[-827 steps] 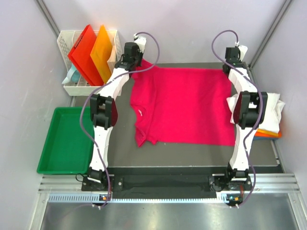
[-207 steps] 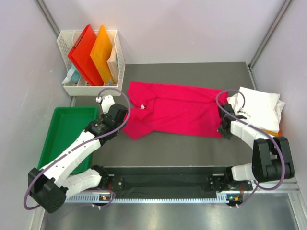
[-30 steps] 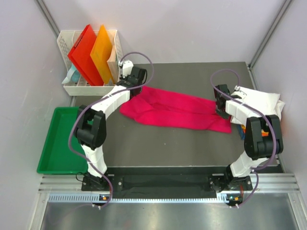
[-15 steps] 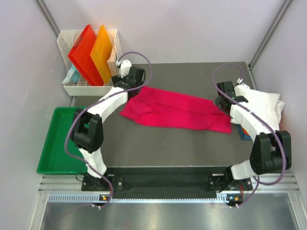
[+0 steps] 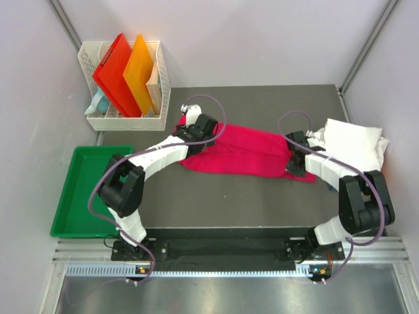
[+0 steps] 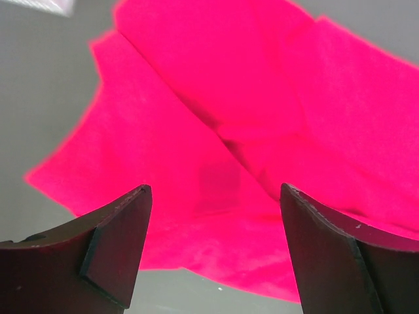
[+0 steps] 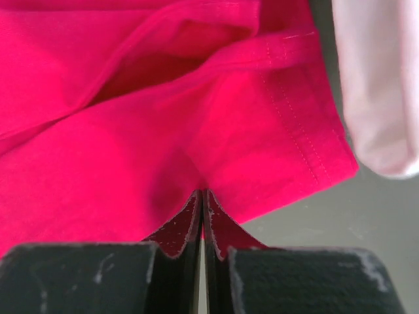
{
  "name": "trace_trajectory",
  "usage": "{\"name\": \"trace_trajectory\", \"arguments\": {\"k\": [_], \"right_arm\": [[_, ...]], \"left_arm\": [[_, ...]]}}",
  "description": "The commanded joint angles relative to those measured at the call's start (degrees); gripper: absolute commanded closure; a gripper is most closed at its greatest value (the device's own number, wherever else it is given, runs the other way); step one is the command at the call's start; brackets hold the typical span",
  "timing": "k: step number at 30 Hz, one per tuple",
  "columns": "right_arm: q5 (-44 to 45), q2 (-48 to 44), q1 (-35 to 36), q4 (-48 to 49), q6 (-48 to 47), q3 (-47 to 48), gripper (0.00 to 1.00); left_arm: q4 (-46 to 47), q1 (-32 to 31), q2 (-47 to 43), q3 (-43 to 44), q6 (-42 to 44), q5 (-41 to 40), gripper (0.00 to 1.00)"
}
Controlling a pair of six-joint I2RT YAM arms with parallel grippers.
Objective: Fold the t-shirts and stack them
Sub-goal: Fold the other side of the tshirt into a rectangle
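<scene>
At the far left sat a tray (image 5: 91, 190), and behind it a basket (image 5: 160, 85) of folders (image 5: 124, 72). Right of these, the left gripper (image 6: 215, 190) hovered over the left end of the pink shirt (image 5: 252, 154), its jaws wide apart and holding nothing, with cloth showing between them in the wrist view. The shirt lay on the table (image 5: 262, 203) as a long, loosely folded band running from that gripper across to the right gripper (image 7: 201, 193). That gripper's jaws were pressed shut, their tips down on the cloth near the hemmed right end; whether any fabric was caught between them could not be told. Just beyond that end, at the right edge, rested a folded white shirt (image 5: 353, 140). The pink shirt looked light, thin and limp. Lifted by one point, it would likely sag and slide out of its fold, and its layers could part. A sound hold would probably be a pinch through all layers at each short end, near the corners or the stitched hem, with both arms lifting together so the band could be folded across its middle.
</scene>
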Motion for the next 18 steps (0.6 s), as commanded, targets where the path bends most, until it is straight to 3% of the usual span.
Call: {"name": "trace_trajectory", "arguments": {"k": [1, 10, 18], "right_arm": [[-1.7, 1.9, -2.8, 2.1, 1.9, 0.5, 1.00], [-7.9, 6.8, -4.4, 0.0, 2.5, -2.2, 1.00], [-10.9, 0.4, -4.3, -1.8, 3.9, -9.3, 1.00]], "left_arm": [[-0.1, -0.2, 2.6, -0.1, -4.1, 4.3, 0.17], [-5.0, -0.4, 6.5, 0.1, -6.8, 5.3, 0.18], [-6.9, -0.3, 5.0, -3.2, -8.1, 4.3, 0.17]]}}
